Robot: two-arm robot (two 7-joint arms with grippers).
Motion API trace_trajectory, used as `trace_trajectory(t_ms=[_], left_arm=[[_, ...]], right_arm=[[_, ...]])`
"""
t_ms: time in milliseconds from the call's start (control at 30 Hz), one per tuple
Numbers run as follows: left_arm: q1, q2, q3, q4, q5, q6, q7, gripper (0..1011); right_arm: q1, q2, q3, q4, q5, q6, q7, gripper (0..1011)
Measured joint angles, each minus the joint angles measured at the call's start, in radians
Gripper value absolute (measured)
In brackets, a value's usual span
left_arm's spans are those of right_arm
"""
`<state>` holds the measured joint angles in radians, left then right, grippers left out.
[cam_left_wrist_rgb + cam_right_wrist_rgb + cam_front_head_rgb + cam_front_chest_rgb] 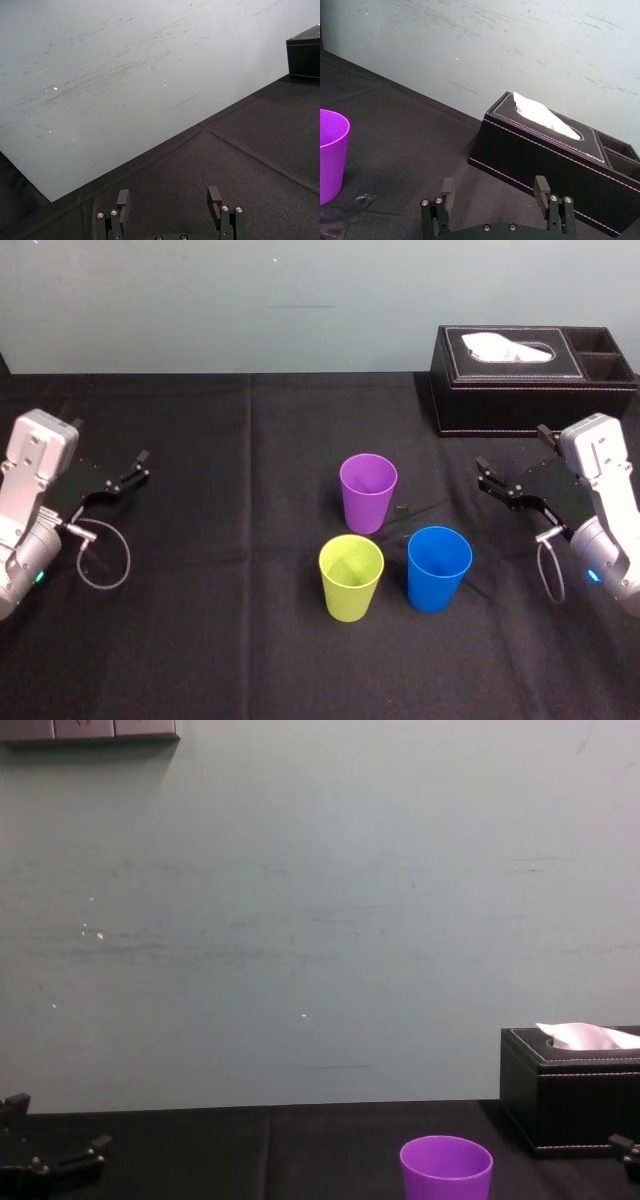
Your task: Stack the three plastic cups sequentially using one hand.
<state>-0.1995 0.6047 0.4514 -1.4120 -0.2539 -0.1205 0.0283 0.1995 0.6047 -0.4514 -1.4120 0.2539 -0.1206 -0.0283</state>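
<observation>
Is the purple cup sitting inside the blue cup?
No, the purple cup stands by itself on the black cloth, apart from the blue cup and the green cup.

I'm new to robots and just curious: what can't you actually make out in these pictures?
- Chest view: base of the purple cup, cut off by the bottom edge.
- Chest view: right end of the tissue box, cut by the right edge.
- Head view: inside its side compartments, lost in shadow.
</observation>
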Motion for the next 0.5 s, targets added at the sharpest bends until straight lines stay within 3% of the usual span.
trace_trajectory(t_ms=[500], left_arm=[[0.000, 0.000, 0.000, 0.000, 0.000, 0.000, 0.000, 1011]], right_arm=[[0.000, 0.000, 0.000, 0.000, 0.000, 0.000, 0.000, 1004]])
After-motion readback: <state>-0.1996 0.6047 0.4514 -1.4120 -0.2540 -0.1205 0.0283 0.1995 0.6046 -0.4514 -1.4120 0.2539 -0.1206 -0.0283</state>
